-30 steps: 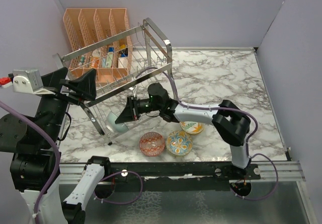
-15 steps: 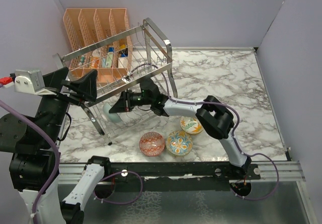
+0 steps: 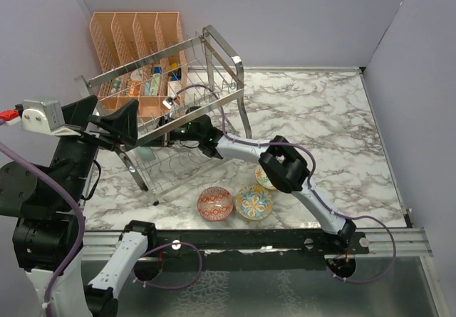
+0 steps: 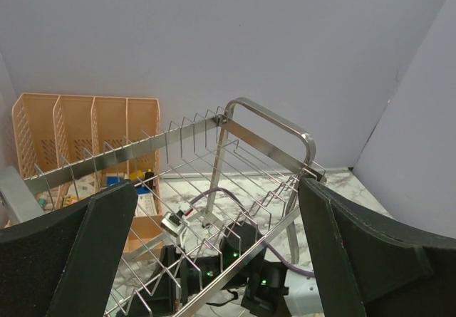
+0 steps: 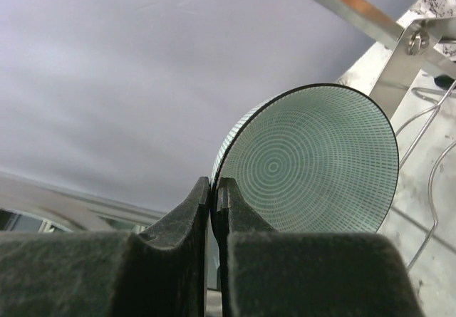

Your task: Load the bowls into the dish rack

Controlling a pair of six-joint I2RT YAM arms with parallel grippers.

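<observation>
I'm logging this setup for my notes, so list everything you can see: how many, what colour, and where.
dish rack: one, chrome wire, back left of the table
organiser: one, peach-orange, behind the rack by the wall
small items: several, mixed colours, in the organiser, too small to identify
teal bowl: one, pale teal, held by its rim beneath the rack's top tier
patterned bowls: three, near edge; red-orange, blue-and-yellow, and a third partly hidden by the right arm
table: one, white-grey marble
left gripper: black, open, above the rack
right gripper: black, shut on the teal bowl
</observation>
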